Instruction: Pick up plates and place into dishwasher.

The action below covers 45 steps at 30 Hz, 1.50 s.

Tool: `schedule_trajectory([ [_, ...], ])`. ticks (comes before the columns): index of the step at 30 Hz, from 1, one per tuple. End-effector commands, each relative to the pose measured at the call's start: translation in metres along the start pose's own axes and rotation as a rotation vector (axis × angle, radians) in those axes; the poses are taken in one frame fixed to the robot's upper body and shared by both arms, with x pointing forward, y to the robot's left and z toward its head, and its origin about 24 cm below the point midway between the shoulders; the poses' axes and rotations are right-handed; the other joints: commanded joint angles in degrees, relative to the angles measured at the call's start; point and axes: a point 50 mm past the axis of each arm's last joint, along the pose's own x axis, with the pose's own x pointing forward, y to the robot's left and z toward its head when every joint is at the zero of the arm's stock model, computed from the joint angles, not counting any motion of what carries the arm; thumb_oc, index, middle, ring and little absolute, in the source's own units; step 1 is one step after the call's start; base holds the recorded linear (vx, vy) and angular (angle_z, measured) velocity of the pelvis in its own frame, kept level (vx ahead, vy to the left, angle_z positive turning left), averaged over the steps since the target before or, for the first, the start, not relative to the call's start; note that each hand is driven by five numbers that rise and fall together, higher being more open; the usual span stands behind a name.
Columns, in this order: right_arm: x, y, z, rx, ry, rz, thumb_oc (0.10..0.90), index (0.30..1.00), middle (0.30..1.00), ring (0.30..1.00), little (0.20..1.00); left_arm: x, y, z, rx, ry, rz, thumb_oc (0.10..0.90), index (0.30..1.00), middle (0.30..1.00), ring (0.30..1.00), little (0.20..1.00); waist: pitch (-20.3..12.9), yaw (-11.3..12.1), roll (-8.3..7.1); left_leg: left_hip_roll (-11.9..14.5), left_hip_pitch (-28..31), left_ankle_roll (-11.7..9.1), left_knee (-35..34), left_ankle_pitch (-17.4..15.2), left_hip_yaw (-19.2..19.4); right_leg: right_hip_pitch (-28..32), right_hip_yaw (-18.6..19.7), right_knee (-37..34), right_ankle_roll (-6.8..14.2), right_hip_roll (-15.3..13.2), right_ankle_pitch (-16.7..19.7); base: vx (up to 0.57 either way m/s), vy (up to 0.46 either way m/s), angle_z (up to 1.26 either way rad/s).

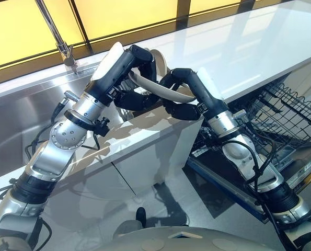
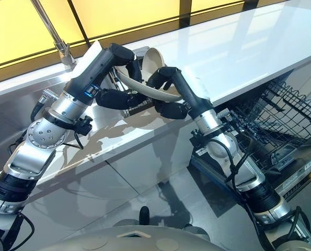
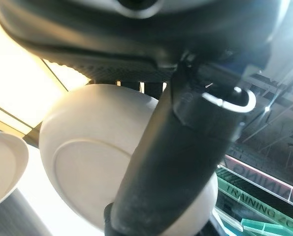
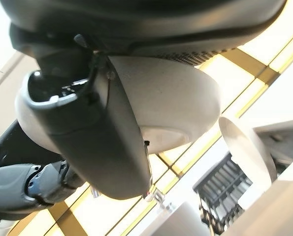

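Both dark hands meet above the glossy white surface (image 1: 260, 47), holding between them a shallow, round, off-white ceramic plate (image 1: 160, 91) with a smooth raised foot ring: the left hand (image 1: 131, 97) curls its fingers round one edge and the right hand (image 1: 179, 107) clasps the other with its thumb across the underside. A second off-white bowl-shaped dish (image 2: 154, 61) stands tilted just behind them. At the robot's right, below the surface, the black wire dishwasher rack (image 1: 283, 112) is pulled out, next to a stainless steel sink (image 1: 19, 120) with a slim metal tap (image 1: 58, 36) on the left.

2 silver-grey jointed metal arms with round screwed joint caps are seen, each ending in a dark hand: left hand (image 1: 131, 78), right hand (image 1: 184, 97); white covers sit behind the fingers.
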Motion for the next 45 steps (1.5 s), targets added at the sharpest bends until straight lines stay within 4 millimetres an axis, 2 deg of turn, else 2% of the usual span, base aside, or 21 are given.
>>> schedule_trajectory([
  [1, 0.015, -0.042, 0.031, -0.047, -0.214, -0.335, 0.100, 0.300, 0.300, 0.300, 0.200, 0.015, 0.012, 0.054, -0.104, -0.347, 0.028, 0.800, 0.900, 0.900, 0.900, 0.900, -5.2, 0.4, -1.04, -3.1, 3.9, 1.5, 0.1, -10.8, 3.4, -4.7, -1.2, 1.9, 2.0, 1.4, 0.0, 0.00, 0.000, 0.00],
  [7, 0.004, -0.082, 0.020, -0.136, -0.202, -0.613, 0.100, 0.300, 0.300, 0.300, 0.200, 0.001, 0.023, 0.038, -0.111, -0.253, 0.053, 0.800, 0.900, 0.900, 0.900, 0.900, -5.1, 1.4, -0.96, -3.1, 4.1, 1.5, 0.1, -10.9, 3.1, -4.2, -2.2, 1.6, 2.0, 1.3, 0.0, 0.00, 0.000, 0.00],
  [14, -0.022, -0.140, -0.016, -0.270, -0.083, -0.992, 0.100, 0.300, 0.300, 0.300, 0.200, -0.026, 0.046, -0.002, -0.089, -0.032, 0.186, 0.800, 0.900, 0.900, 0.900, 0.900, -5.3, 2.5, -1.13, -3.1, 4.3, 1.5, 0.2, -10.9, 2.6, -3.7, -3.7, 1.2, 1.9, 1.2, 0.0, 0.04, -0.013, 0.08],
  [18, -0.045, -0.174, -0.045, -0.343, 0.105, -1.145, 0.100, 0.300, 0.300, 0.300, 0.200, -0.043, 0.059, -0.022, -0.066, 0.087, 0.265, 0.800, 0.900, 0.900, 0.900, 0.900, -5.5, 2.8, -1.35, -3.1, 4.2, 1.4, 0.2, -10.8, 2.4, -3.7, -3.9, 1.3, 1.9, 1.2, -0.1, 0.07, -0.027, 0.03],
  [22, -0.077, -0.195, -0.080, -0.401, 0.361, -1.247, 0.100, 0.300, 0.300, 0.300, 0.200, -0.056, 0.070, -0.036, -0.017, 0.176, 0.331, 0.800, 0.900, 0.900, 0.900, 0.900, -5.3, 3.0, -1.44, -3.0, 4.3, 1.3, 0.2, -10.8, 2.2, -3.6, -4.1, 1.6, 1.9, 1.1, -0.3, 0.09, -0.045, -0.01],
  [26, -0.117, -0.198, -0.113, -0.399, 0.625, -1.309, 0.100, 0.300, 0.300, 0.300, 0.200, -0.064, 0.078, -0.045, 0.014, 0.235, 0.369, 0.800, 0.900, 0.900, 0.900, 0.900, -4.9, 2.9, -1.40, -2.7, 4.5, 1.2, 0.3, -10.8, 2.2, -3.5, -4.4, 2.2, 1.9, 1.0, -0.7, 0.12, -0.071, 0.02],
  [30, -0.149, -0.190, -0.140, -0.382, 0.864, -1.281, 0.100, 0.300, 0.300, 0.300, 0.200, -0.066, 0.083, -0.052, 0.034, 0.285, 0.389, 0.800, 0.900, 0.900, 0.900, 0.900, -4.1, 2.8, -1.16, -2.4, 4.7, 1.2, 0.4, -10.6, 1.7, -3.7, -4.1, 3.8, 1.7, 0.9, -1.4, 0.16, -0.100, 0.05],
  [33, -0.165, -0.184, -0.150, -0.395, 0.970, -1.231, 0.100, 0.300, 0.300, 0.300, 0.200, -0.065, 0.088, -0.053, 0.047, 0.299, 0.398, 0.800, 0.900, 0.900, 0.900, 0.900, -3.4, 2.5, -1.01, -2.2, 4.5, 1.2, 0.8, -10.3, 1.1, -4.4, -3.6, 5.7, 1.4, 0.9, -2.2, 0.10, -0.092, 0.09],
  [36, -0.187, -0.180, -0.161, -0.384, 1.073, -1.150, 0.100, 0.300, 0.300, 0.300, 0.200, -0.065, 0.100, -0.051, 0.076, 0.305, 0.422, 0.800, 0.900, 0.900, 0.900, 0.900, -1.1, 2.1, -0.78, -1.8, 3.1, 1.1, 2.6, -10.2, 0.3, -6.3, -3.9, 8.8, 0.9, 0.9, -3.1, 0.08, -0.156, 0.08],
  [40, -0.193, -0.179, -0.166, -0.386, 1.118, -1.042, 0.100, 0.300, 0.300, 0.300, 0.200, -0.066, 0.106, -0.050, 0.099, 0.313, 0.433, 0.800, 0.900, 0.900, 0.900, 0.900, 1.0, 2.2, -0.51, -1.4, 1.8, 0.6, 3.7, -9.8, -0.6, -7.1, -4.5, 9.9, 0.3, 1.1, -3.7, 0.06, -0.151, 0.06],
  [44, -0.185, -0.181, -0.166, -0.422, 1.101, -0.946, 0.100, 0.300, 0.300, 0.300, 0.200, -0.064, 0.109, -0.049, 0.106, 0.303, 0.443, 0.800, 0.900, 0.900, 0.900, 0.900, 2.7, 2.6, -0.13, -1.2, -0.2, -0.2, 5.3, -9.4, -1.8, -8.0, -5.4, 10.7, -0.2, 1.1, -4.1, 0.01, -0.111, 0.17],
  [45, -0.176, -0.183, -0.165, -0.449, 1.073, -0.901, 0.100, 0.300, 0.300, 0.300, 0.200, -0.063, 0.109, -0.048, 0.113, 0.298, 0.448, 0.800, 0.900, 0.900, 0.900, 0.900, 3.5, 3.0, -0.03, -1.1, -1.2, -0.5, 6.1, -9.2, -2.4, -8.4, -5.6, 11.0, -0.4, 1.1, -4.3, -0.01, -0.093, 0.15],
])
